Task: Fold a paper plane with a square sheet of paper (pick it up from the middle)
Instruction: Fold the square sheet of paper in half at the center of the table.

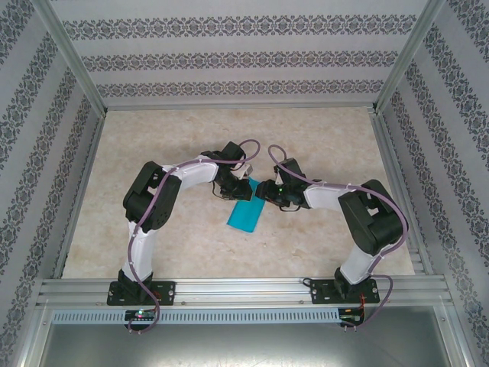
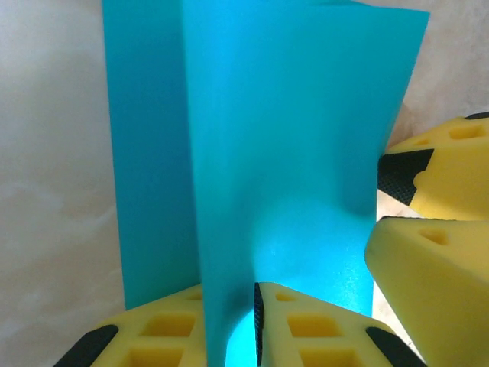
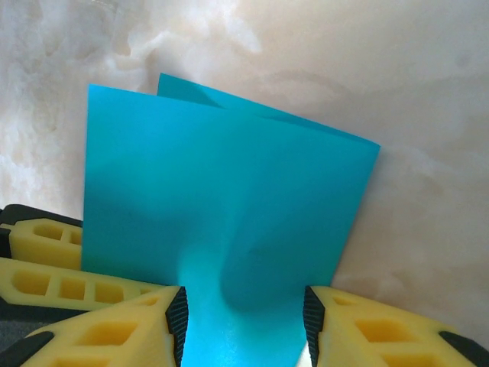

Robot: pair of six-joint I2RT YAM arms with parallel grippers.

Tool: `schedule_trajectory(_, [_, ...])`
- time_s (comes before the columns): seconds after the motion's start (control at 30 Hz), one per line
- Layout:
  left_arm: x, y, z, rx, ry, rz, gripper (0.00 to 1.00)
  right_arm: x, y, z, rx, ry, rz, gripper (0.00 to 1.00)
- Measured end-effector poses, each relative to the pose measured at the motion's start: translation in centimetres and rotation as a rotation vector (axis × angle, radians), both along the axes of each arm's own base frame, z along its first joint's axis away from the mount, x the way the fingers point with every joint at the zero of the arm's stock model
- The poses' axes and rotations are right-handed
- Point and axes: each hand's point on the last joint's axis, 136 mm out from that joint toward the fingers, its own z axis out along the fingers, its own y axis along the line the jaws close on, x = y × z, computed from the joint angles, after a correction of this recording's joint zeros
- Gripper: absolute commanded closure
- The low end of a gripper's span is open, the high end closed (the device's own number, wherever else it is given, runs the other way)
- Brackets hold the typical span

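the two arms are leaning in toward each other over the middle of the pale marbled table (image 1: 153, 153), and their claws are meeting at the far end of the square sheet of paper (image 1: 246, 216). the teal sheet is sitting doubled over into a long rectangle. it is reaching from the claws back toward the arm bases, and i cannot tell whether its near end is resting on the table.

the left gripper (image 2: 228, 294) is standing narrow, its yellow fingers pinching the fold of the paper between them, and the sheet is rising up and away from them in two layers. just to the right in that wrist view, the right claw's fingers (image 2: 443, 176) are crowding the sheet's edge.

the right gripper (image 3: 244, 294) is standing about half apart, and the paper is bulging into the gap between its black pads. i cannot tell whether it is really gripping. beyond it, the sheet's two layers are showing slightly offset along the far edge.
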Motion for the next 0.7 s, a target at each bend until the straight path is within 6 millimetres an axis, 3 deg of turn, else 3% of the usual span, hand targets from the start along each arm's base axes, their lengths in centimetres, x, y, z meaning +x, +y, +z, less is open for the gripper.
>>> schedule_trajectory(0.7, [0.1, -0.1, 0.3, -0.020, 0.004, -0.006, 0.78, -0.9, -0.9, 0.2, -0.058, 0.000, -0.020, 0.50])
